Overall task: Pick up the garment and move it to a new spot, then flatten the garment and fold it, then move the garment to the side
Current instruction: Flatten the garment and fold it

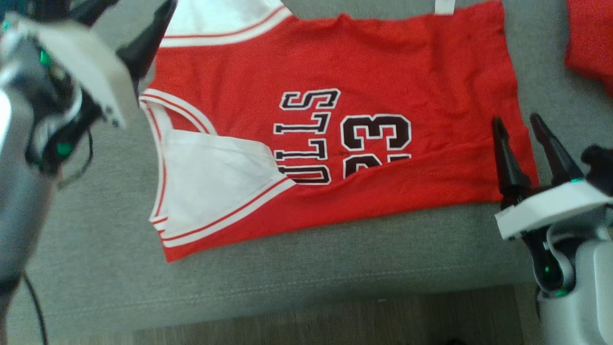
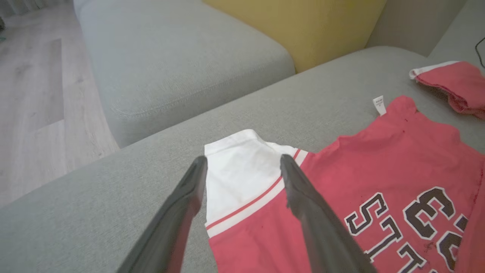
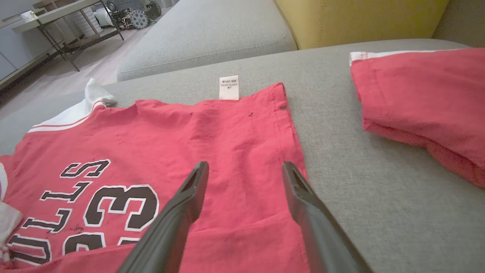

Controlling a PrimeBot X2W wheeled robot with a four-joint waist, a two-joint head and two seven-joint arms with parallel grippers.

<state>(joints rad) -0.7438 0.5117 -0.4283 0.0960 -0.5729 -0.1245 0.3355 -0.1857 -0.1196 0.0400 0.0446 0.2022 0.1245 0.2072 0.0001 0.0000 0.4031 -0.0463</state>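
Two empty claws are held open. The left claw (image 2: 242, 159) is seen by the white shoulder of the jersey (image 1: 335, 67), which is laid folded on the sofa (image 1: 287, 258), its lettering half hidden. The right claw (image 1: 517, 120) is at its hem. Another red garment (image 1: 591, 43) is cut off.
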